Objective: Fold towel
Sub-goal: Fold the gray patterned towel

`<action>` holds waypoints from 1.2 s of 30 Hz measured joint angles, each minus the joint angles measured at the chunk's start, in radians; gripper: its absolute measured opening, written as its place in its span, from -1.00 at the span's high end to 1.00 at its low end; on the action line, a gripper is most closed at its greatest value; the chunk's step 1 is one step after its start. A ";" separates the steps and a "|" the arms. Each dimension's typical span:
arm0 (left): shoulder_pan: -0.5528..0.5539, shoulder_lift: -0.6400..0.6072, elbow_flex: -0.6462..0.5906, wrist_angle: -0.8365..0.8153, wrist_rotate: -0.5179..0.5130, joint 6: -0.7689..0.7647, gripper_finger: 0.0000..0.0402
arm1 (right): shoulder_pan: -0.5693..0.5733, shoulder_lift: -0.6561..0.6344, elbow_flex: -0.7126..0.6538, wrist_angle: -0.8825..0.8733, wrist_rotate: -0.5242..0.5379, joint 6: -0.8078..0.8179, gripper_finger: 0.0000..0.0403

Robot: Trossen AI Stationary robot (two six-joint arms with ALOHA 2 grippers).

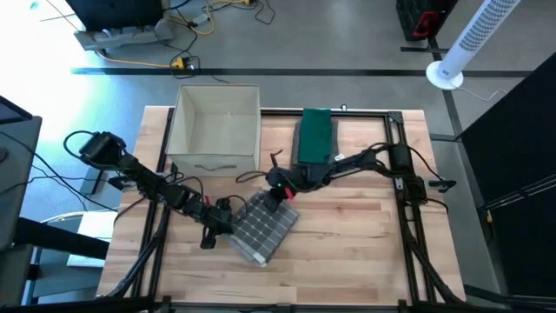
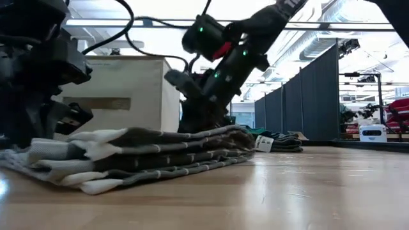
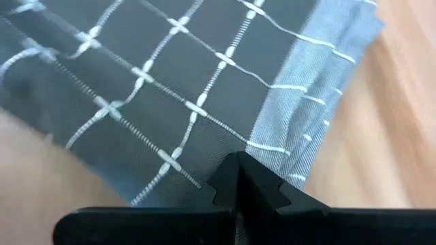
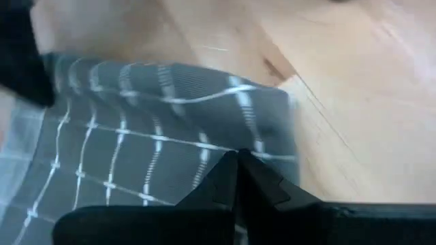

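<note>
The grey checked towel [image 1: 265,228] lies folded in several layers on the wooden table [image 1: 365,252], flat on its underside. My left gripper [image 1: 219,224] is shut at the towel's left edge. My right gripper [image 1: 276,193] is shut at its far corner. The left wrist view shows the shut tips of my left gripper [image 3: 237,167] over the towel's pale border. In the right wrist view, the shut tips of my right gripper [image 4: 237,160] are over the checked cloth near a corner. In the low view the towel [image 2: 147,153] is a flat stack. My left gripper comes down slanting from the table's left, its shut fingertips [image 3: 228,178] on the towel's pale border strip [image 3: 272,136] at the left edge. Whether any cloth is between the tips, I cannot tell. The towel lies flat on the table. My right gripper comes down slanting from the table's right, its shut fingertips [image 4: 246,175] on the top layer near the towel's far corner [image 4: 272,109]. Whether cloth is pinched between the tips, I cannot tell. The towel stays flat and slack there.
An open pale box [image 1: 215,129] stands at the far left of the table. A folded green towel [image 1: 314,136] lies to the right of the box, near the far edge. Bare wood stretches along the near and right sides.
</note>
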 joint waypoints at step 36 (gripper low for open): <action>0.318 0.104 0.082 0.303 -0.243 0.281 1.00 | 0.233 -0.151 -0.151 -0.083 0.071 0.132 1.00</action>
